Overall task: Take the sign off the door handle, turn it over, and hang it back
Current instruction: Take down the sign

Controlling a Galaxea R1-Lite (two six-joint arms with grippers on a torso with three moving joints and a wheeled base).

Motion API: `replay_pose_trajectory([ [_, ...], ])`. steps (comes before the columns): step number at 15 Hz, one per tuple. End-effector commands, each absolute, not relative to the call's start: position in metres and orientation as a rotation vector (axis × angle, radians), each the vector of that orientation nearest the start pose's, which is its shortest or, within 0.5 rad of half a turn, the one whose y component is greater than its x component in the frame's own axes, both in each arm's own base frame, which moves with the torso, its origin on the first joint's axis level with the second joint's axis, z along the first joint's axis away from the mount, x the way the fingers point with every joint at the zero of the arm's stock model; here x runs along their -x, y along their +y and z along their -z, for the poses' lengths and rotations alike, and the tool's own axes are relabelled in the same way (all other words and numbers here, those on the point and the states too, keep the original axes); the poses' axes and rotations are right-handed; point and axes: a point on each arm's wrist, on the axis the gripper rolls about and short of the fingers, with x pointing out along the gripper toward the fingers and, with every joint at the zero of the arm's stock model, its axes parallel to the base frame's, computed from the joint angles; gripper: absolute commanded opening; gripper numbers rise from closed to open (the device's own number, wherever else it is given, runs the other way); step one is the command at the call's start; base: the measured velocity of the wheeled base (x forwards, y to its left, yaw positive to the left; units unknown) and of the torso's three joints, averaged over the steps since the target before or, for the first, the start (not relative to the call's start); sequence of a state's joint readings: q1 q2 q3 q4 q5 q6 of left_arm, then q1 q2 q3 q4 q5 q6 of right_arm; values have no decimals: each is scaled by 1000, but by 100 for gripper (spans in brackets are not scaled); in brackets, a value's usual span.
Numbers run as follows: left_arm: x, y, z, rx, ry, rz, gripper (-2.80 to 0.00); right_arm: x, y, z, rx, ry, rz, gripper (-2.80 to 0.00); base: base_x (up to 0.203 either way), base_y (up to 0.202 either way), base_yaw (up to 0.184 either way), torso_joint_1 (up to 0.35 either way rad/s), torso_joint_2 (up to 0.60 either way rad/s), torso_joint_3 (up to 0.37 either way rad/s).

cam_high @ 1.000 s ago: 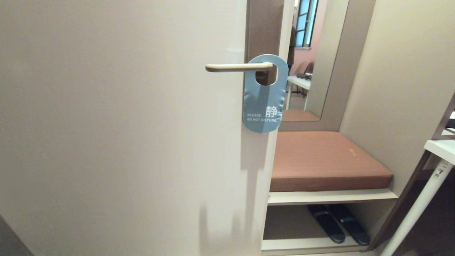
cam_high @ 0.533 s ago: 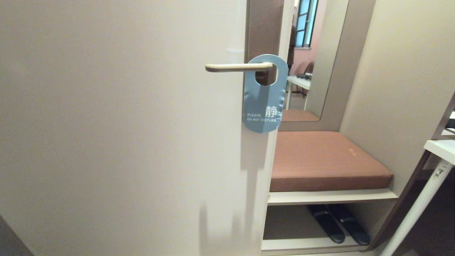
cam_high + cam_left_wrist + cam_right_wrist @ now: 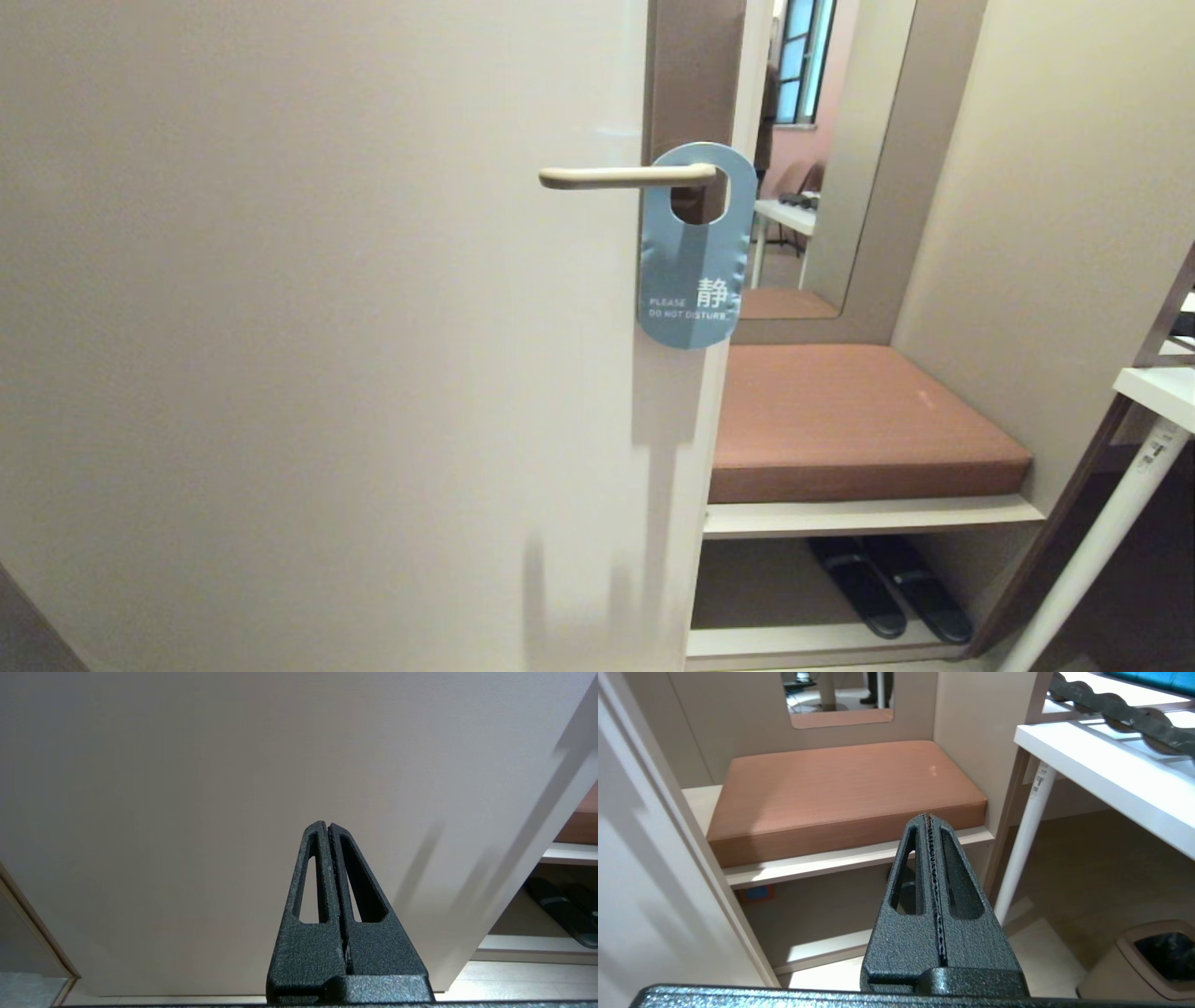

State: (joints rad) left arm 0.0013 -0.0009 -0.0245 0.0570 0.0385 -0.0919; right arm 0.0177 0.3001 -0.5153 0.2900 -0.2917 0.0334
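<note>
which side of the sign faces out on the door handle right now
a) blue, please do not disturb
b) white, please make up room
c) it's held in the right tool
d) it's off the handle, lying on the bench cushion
a: the sign hangs by its hole on the door handle, showing its blue face with "PLEASE DO NOT DISTURB"; neither tool is in the head view.
</note>
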Motion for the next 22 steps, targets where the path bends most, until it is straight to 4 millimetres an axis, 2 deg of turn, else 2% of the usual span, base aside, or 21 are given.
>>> replay_pose_trajectory([
  [1,25,1,-76,93,30,-41,-280,18,-7,-203,-14,120,281,-280,0,0,0,0,0,0],
  [9,25,1,-76,92,30,-42,-280,-28,-8,-241,-120,207,372,-280,0,0,0,0,0,0],
  [14,25,1,-76,93,30,-41,-280,-58,-18,-253,-141,266,545,-280,0,0,0,0,0,0],
  [16,25,1,-76,93,30,-42,-280,-64,-18,-256,-146,277,503,-280,0,0,0,0,0,0],
  [18,25,1,-76,91,30,-43,-280,-70,-17,-257,-155,299,383,-280,0,0,0,0,0,0],
  [22,25,1,-76,92,30,-41,-280,-103,-20,-261,-126,308,263,-280,0,0,0,0,0,0],
])
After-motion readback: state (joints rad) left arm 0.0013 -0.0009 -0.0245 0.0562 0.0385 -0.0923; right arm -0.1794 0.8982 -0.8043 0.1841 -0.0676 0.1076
